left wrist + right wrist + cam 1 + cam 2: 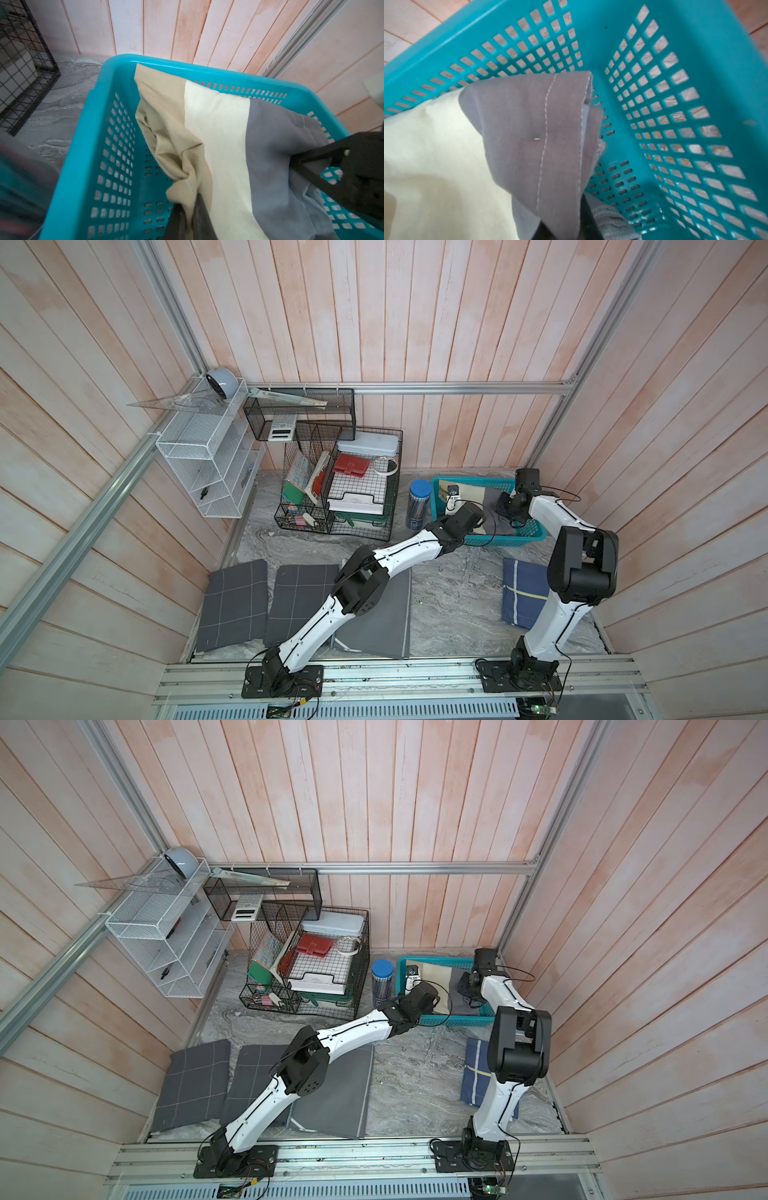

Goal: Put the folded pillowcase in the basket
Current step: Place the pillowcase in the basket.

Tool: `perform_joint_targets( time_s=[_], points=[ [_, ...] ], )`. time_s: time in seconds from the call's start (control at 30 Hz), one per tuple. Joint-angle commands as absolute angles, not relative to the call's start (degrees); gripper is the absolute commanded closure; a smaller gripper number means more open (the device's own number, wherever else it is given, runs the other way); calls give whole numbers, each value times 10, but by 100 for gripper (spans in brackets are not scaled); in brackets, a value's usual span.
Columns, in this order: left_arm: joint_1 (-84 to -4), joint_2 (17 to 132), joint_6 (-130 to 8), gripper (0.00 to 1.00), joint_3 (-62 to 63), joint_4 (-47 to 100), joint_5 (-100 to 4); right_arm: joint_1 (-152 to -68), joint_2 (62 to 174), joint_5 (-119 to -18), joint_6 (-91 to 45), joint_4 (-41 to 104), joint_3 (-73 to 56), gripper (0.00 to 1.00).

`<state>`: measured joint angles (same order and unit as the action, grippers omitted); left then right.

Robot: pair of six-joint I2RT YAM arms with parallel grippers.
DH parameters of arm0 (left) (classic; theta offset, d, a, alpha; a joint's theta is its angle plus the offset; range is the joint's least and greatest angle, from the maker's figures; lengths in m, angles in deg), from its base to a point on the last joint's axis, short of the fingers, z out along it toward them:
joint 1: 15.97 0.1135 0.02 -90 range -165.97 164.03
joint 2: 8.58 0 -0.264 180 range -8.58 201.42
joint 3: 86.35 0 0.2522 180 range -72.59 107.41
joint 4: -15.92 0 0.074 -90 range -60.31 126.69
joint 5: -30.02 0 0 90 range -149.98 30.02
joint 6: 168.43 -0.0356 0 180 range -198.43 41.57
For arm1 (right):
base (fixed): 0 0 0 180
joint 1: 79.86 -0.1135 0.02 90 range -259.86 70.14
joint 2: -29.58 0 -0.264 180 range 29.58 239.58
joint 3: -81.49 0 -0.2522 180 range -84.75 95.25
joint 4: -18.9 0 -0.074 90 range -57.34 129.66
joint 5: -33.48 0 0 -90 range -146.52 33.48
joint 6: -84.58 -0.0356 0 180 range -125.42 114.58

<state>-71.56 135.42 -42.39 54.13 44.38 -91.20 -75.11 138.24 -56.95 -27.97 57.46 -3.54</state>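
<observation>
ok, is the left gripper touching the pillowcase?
Touching. In the left wrist view the left gripper has its fingers shut on the tan edge of the pillowcase, with the fabric pinched between them.

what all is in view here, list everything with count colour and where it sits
basket: 1, teal, back right
pillowcase: 1, tan, cream and grey stripes, in the basket
checked cloths: 2, dark grey, front left
plain cloth: 1, grey, front centre
navy cloth: 1, navy with pale lines, front right
pencil tube: 1, blue lid, left of the basket
wire organiser: 1, black, back centre
mesh shelf: 1, black, back wall
wire shelf: 1, white, left wall
left gripper: 1, black, shut on the pillowcase
right gripper: 1, black, shut on the pillowcase
</observation>
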Motion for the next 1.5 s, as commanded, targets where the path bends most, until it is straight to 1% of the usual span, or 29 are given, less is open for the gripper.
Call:
perform_joint_targets(
  time_s=[0.0, 0.43, 0.47, 0.53, 0.6, 0.63, 0.67, 0.73, 0.8, 0.87, 0.9, 1.03, 1.1, 1.13, 1.2, 1.37, 1.47],
  points=[
    [-720, 1301, -421, 100, 505, 402, -940, -762, 1365, -585, -268, 573, -42, 100],
    [-720, 1297, -395, 100, 475, 403, -925, -763, 1395, -577, -262, 608, -8, 100],
    [-720, 1297, -393, 99, 472, 404, -925, -764, 1397, -580, -262, 610, -7, 99],
    [-720, 1294, -389, 93, 467, 404, -924, -763, 1403, -585, -260, 613, -1, 92],
    [-720, 1288, -387, 82, 459, 401, -923, -764, 1408, -586, -258, 621, 7, 79],
    [-720, 1285, -387, 78, 455, 397, -922, -763, 1408, -585, -258, 625, 11, 75],
    [-720, 1282, -388, 74, 452, 392, -919, -763, 1407, -582, -257, 629, 15, 71],
    [-720, 1277, -393, 72, 447, 385, -913, -763, 1401, -571, -254, 632, 19, 64],
    [-720, 1273, -394, 69, 448, 384, -906, -763, 1393, -563, -250, 637, 25, 64],
    [-720, 1269, -396, 62, 446, 378, -896, -763, 1387, -552, -247, 644, 32, 63],
    [-720, 1266, -396, 59, 445, 377, -893, -763, 1383, -547, -246, 646, 33, 63],
    [-720, 1248, -394, 55, 433, 378, -892, -763, 1374, -535, -243, 641, 25, 63],
    [-719, 1232, -392, 54, 421, 376, -887, -763, 1378, -528, -242, 642, 21, 57],
    [-718, 1222, -391, 52, 413, 374, -888, -763, 1381, -523, -243, 642, 19, 52],
    [-718, 1200, -392, 50, 396, 370, -886, -763, 1391, -510, -244, 638, 13, 48],
    [-716, 1140, -405, 44, 336, 342, -876, -758, 1429, -489, -248, 639, 30, 44],
    [-716, 1103, -409, 41, 295, 326, -871, -753, 1458, -508, -252, 659, 55, 42]
  ],
)
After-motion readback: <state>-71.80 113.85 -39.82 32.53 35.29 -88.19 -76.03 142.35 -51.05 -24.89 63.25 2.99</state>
